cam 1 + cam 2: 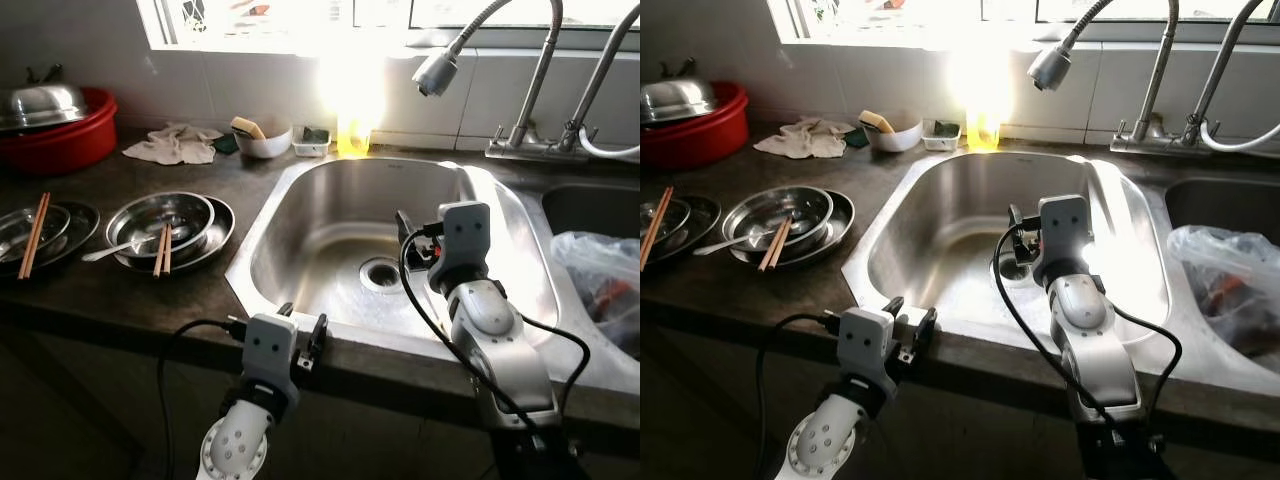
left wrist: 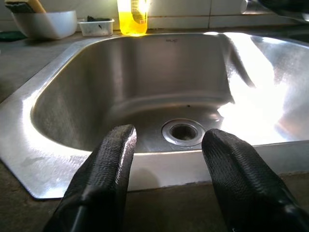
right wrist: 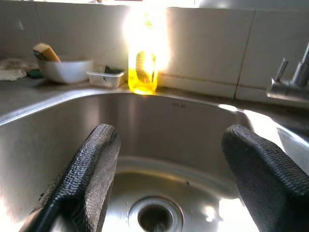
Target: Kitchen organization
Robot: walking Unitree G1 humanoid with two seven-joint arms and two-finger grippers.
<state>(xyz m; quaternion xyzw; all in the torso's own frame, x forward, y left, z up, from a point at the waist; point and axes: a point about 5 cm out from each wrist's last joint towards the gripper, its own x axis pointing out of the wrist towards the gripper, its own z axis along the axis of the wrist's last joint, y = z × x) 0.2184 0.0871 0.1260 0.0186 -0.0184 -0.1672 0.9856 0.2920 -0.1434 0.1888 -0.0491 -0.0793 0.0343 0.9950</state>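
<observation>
- Right wrist view: right gripper hangs above the sink, jaws spread wide and empty; yellow bottle stands beyond them, not its target.
- Left gripper, jaws spread too, waits at the sink's near rim, drain ahead between its fingers.

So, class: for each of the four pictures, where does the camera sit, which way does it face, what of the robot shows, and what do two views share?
Left eye view: on the head, looking down at the sink; left gripper and right gripper show.
Right eye view: beside it, same scene, slightly shifted.
Left wrist view: at the sink's front rim, facing the drain; both black fingers open.
Right wrist view: over the basin, facing the yellow bottle; fingers open.
Shared: both wrist views show drain, bottle and white bowl.
</observation>
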